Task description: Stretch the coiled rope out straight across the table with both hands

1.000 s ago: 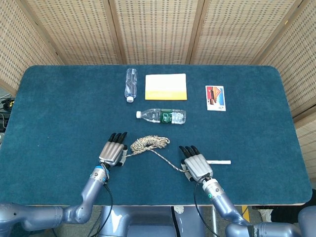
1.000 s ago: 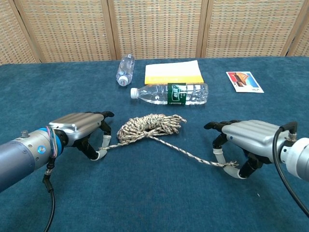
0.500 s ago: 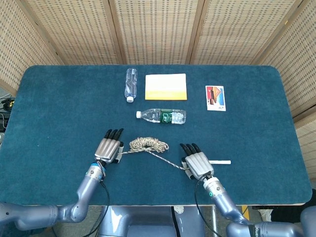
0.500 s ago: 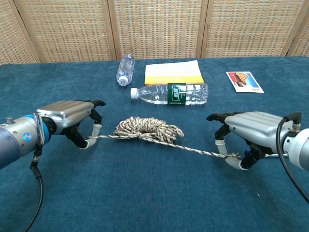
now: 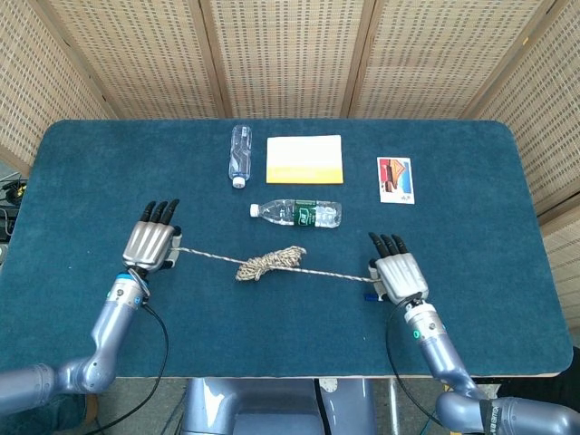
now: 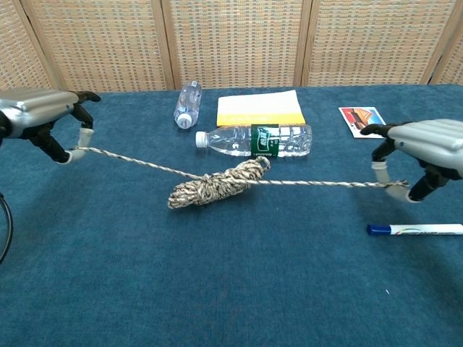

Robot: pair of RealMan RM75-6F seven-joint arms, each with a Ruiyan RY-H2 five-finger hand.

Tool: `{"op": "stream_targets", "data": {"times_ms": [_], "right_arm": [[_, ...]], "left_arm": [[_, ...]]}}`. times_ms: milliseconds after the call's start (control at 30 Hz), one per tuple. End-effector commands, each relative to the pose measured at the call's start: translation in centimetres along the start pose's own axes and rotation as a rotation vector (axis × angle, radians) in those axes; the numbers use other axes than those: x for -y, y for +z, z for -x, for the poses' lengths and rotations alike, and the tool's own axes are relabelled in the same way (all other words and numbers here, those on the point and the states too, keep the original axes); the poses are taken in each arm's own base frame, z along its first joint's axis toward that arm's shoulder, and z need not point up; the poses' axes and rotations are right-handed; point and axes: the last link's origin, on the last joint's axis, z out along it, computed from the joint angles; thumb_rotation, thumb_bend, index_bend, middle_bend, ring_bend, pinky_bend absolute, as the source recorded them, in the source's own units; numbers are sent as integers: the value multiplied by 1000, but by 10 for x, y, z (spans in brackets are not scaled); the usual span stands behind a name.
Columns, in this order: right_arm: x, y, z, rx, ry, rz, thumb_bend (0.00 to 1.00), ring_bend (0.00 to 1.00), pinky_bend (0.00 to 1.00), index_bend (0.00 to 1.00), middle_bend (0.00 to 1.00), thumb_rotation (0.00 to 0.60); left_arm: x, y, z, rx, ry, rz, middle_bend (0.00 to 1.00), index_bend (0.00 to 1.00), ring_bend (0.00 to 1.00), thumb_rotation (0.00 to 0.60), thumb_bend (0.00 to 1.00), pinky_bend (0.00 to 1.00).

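1. No writing can be read anywhere: the water bottle [image 6: 255,139] lying on its side has a green label, too small to make out, and the card [image 5: 395,179] bears a red, orange and blue picture with tiny lettering below it.
2. The left hand [image 6: 45,119] is raised over the left of the blue table [image 5: 82,172], knuckles up, pinching one end of the rope [image 6: 217,183] between thumb and fingertip.
3. The right hand [image 6: 419,148] mirrors it on the right side, pinching the other end, palm down.
4. From each hand a single mottled cream-and-brown strand runs taut to the middle of the table, where a small tangled bundle lies just in front of the water bottle.
5. A blue-capped marker [image 6: 414,230] lies near the right hand; a second bottle [image 5: 239,154] and a yellow-edged pad [image 5: 304,159] sit farther back.
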Motion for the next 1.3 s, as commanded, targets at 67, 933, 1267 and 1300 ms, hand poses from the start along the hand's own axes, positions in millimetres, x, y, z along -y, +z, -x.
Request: {"op": "stream_targets", "data": {"times_ms": [67,933,1267,1300], "right_arm": [[-22,-2,1,5,-23,54,425,0,0,621,0,600],[-50,-19,-7,-36,34,76,4,0,0,21,0,600],[-66,-62,-41,-255,35,3,0,0,0,0,0,600],[-67,-66,-42,-271,36,1,0,0,0,0,0,600]], "left_arm": [[29,-1,1,7,8,-49,0,786,0,600,528,0],[64,-16,-2,-4,-112,-72,0,0,0,600,32,0],[109,-85,-22,-206,-181,-151,0,0,0,600,0,0],[112,-91,-21,-218,-189,-161,0,0,0,600,0,0]]}}
